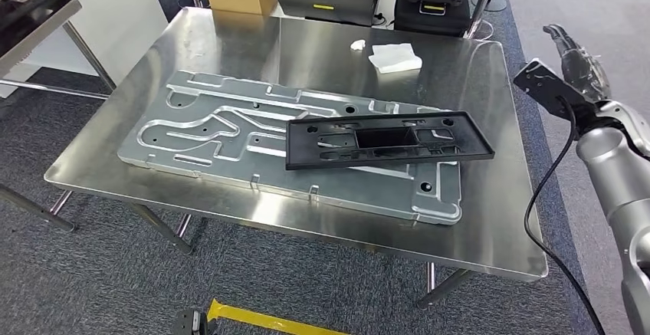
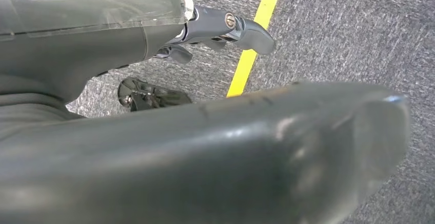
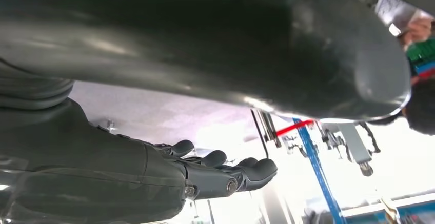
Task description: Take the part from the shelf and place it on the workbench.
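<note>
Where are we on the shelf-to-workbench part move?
Looks done: the black part lies flat on the aluminium plate on the steel workbench. Nothing in hand: the right hand is raised off the table's right edge, holding nothing; the left hand hangs over the floor. Likely nothing left.

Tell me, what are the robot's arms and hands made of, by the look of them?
The right arm is a smooth silver tube with a black cable looping beside it. The right hand is dark grey with black fingers under a clear plastic cover. The left hand looks alike: dark grey, clear cover, a thick grey thumb.
</note>
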